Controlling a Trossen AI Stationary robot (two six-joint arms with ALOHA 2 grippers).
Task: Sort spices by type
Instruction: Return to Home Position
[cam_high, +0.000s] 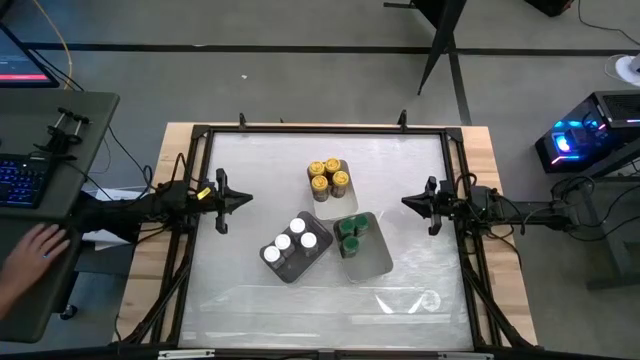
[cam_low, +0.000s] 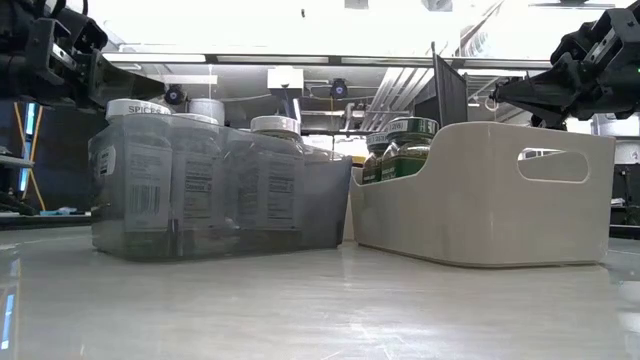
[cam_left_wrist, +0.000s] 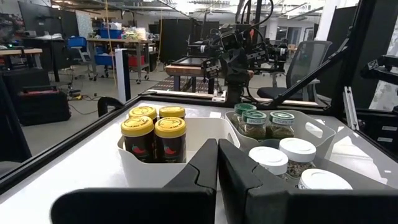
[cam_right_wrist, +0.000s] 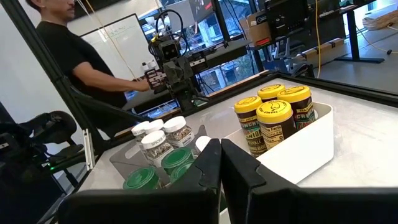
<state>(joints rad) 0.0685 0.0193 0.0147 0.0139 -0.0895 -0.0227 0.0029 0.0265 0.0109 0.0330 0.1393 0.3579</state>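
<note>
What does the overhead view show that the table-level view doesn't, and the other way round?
Only the high view: four yellow-lidded jars behind the two nearer trays, and a person's hand at the desk on the left. Only the low view: printed labels on the jar sides and the handle cutout in the white tray. Both: white-lidded jars in the grey bin, green-lidded jars in the white tray, and the left gripper and right gripper held off to either side.

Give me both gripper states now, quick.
Left gripper: shut, holding nothing, at the table's left side.
Right gripper: shut, holding nothing, at the table's right side.
</note>
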